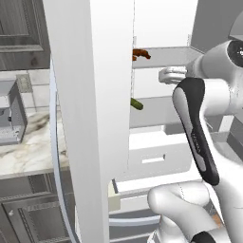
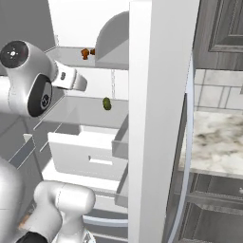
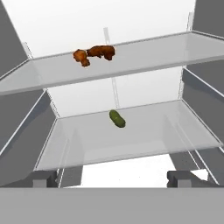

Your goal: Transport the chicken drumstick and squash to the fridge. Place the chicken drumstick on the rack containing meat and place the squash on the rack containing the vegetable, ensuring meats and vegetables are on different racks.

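Observation:
The fridge (image 1: 156,28) stands open before me. On its upper shelf (image 3: 153,57) the orange-brown chicken drumstick (image 3: 81,57) lies touching the darker brown meat (image 3: 103,51); both also appear as a small brown cluster (image 1: 141,53) (image 2: 86,53). The stubby dark-green vegetable (image 3: 117,118) (image 1: 136,104) (image 2: 107,103) lies alone on the lower shelf (image 3: 166,131). My gripper (image 3: 112,177) hovers in front of the lower shelf, open, with nothing between its fingers. The squash is out of view.
The open fridge doors (image 1: 90,118) (image 2: 156,118) stand close on either side of the arm. A white drawer (image 1: 152,156) (image 2: 90,156) sits under the shelves. A marble counter (image 1: 23,152) (image 2: 218,137) carries a grey appliance (image 1: 9,118).

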Motion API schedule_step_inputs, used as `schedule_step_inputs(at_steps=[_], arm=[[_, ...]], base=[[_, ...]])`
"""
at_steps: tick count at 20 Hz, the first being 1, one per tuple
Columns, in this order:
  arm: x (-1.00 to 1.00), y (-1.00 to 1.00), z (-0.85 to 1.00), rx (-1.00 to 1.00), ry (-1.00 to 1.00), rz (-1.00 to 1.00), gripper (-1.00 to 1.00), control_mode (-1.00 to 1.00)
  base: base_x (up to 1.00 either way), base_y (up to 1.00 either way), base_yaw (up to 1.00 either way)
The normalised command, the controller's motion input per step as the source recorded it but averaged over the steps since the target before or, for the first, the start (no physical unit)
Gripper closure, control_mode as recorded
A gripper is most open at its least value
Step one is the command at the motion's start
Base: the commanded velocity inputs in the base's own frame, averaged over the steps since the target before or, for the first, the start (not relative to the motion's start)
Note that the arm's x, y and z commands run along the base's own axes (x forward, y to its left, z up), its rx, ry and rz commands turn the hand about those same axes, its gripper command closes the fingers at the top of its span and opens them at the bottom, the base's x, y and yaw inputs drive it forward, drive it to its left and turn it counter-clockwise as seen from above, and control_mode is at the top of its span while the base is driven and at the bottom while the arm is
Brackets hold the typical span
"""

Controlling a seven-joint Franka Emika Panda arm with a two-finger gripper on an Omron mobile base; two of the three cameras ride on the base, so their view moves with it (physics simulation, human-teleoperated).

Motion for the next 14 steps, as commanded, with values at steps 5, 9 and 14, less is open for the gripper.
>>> schedule_step_inputs(at_steps=[5, 9, 14], arm=[[-0.96, -0.01, -0.06, 0.00, 0.02, 0.00, -1.00, -1.00], [-0.88, 0.00, 0.00, 0.00, 0.01, 0.00, -1.00, -1.00], [-0.68, 0.00, 0.00, 0.00, 0.07, -0.01, -1.00, -1.00]], base=[[0.00, 0.00, 0.00], [0.00, 0.00, 0.00], [0.00, 0.00, 0.00]])
